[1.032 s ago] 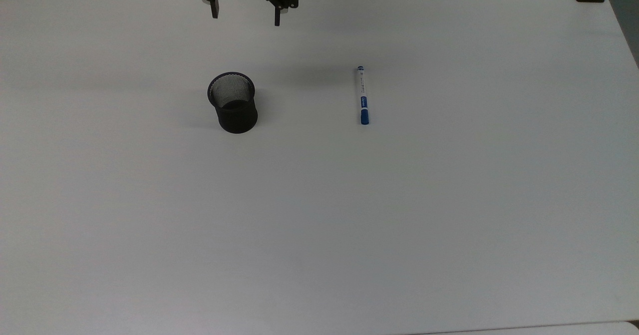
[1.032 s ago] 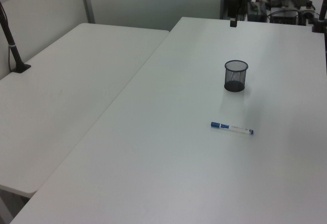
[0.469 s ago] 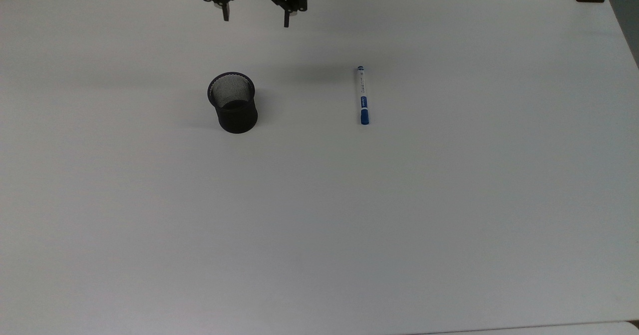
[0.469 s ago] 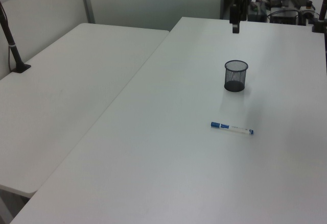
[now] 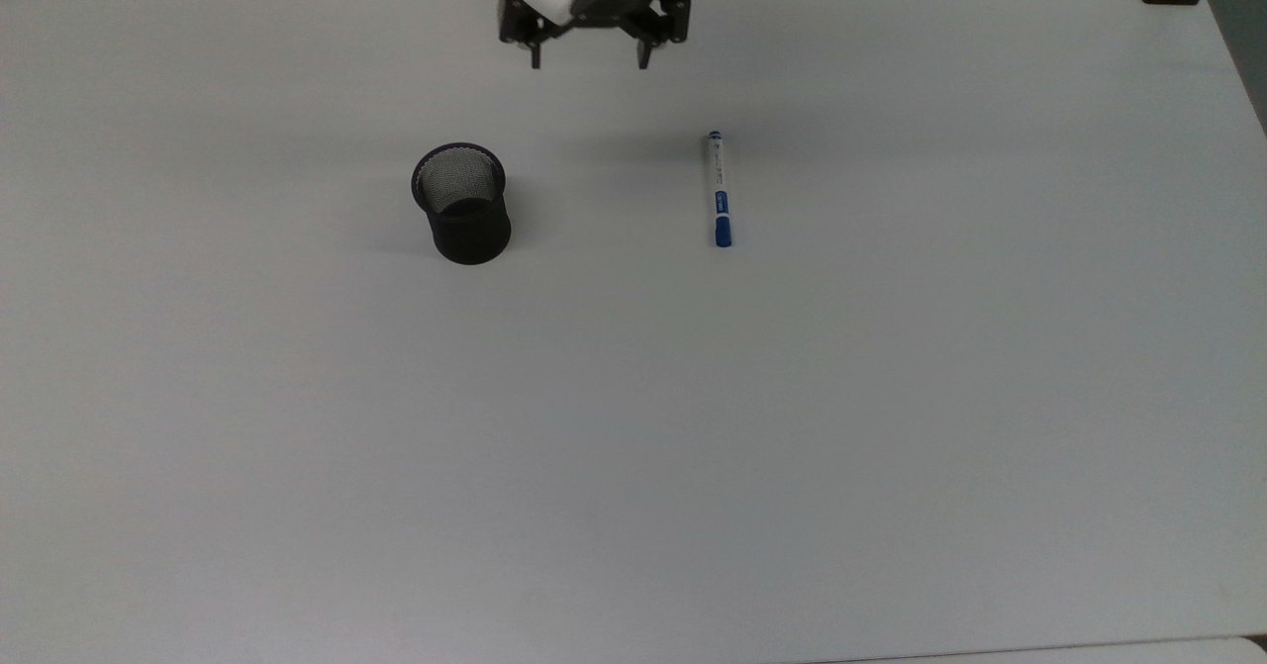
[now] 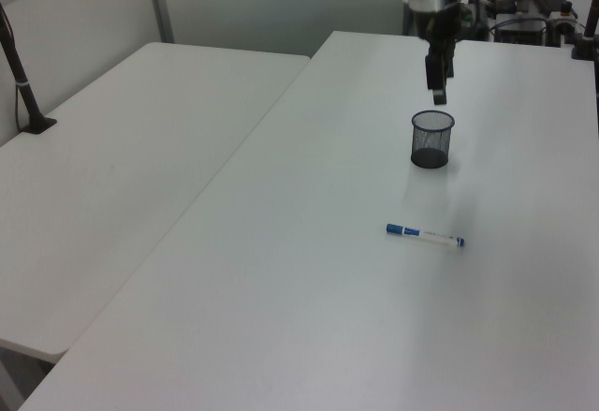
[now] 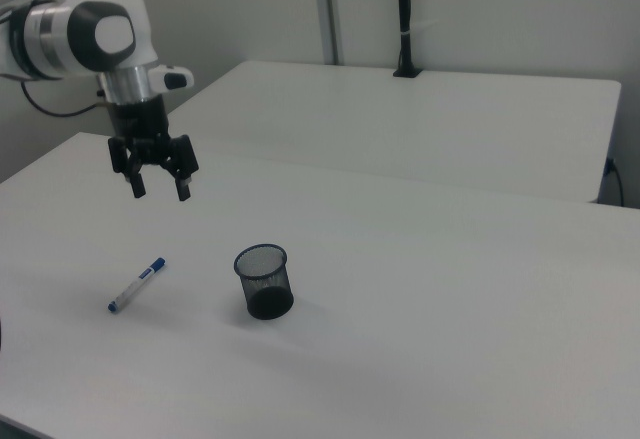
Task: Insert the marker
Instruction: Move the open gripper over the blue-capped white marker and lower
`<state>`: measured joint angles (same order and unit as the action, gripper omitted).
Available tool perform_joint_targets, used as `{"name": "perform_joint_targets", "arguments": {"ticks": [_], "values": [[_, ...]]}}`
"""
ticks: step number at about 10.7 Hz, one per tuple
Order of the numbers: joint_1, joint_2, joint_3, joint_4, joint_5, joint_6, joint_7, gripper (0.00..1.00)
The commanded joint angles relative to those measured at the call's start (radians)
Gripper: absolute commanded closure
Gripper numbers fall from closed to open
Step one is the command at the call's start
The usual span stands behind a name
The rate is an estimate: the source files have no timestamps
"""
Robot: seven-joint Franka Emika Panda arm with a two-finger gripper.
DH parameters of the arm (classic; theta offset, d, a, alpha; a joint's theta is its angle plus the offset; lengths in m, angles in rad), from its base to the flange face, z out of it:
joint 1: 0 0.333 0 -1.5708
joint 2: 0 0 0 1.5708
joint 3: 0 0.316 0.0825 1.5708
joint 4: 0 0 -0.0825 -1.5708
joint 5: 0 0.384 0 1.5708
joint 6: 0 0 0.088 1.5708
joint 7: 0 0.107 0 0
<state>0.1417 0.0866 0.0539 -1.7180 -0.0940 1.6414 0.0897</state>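
The arm is cut off at the top view's upper edge. The hand (image 5: pixel 590 54) hangs open and empty above the counter (image 5: pixel 891 397). The marker (image 5: pixel 720 189), white-barrelled with blue cap and blue band, its print illegible, lies flat, well apart from the upright mesh cup (image 5: pixel 461 204).

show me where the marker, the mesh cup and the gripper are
marker (image 5: pixel 719 191): top view, on its white barrel.
mesh cup (image 5: pixel 465 209): top view, on its black wall.
gripper (image 7: pixel 159 186): right view, midway between the open fingertips.
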Motion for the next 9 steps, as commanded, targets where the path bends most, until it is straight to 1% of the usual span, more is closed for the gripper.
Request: {"name": "perform_joint_targets", "arguments": {"ticks": [1, 2, 4, 6, 7, 9], "values": [[0.103, 0.008, -0.008, -0.119, 0.02, 0.173, 0.019, 0.0], [0.131, 0.048, -0.008, -0.127, 0.022, 0.217, 0.042, 0.0], [0.162, 0.131, -0.008, -0.123, 0.023, 0.326, 0.154, 0.0], [0.183, 0.206, -0.008, -0.123, 0.023, 0.414, 0.197, 0.0], [0.196, 0.232, -0.008, -0.123, 0.023, 0.435, 0.211, 0.1], [0.205, 0.269, -0.008, -0.129, 0.023, 0.454, 0.219, 0.39]]}}
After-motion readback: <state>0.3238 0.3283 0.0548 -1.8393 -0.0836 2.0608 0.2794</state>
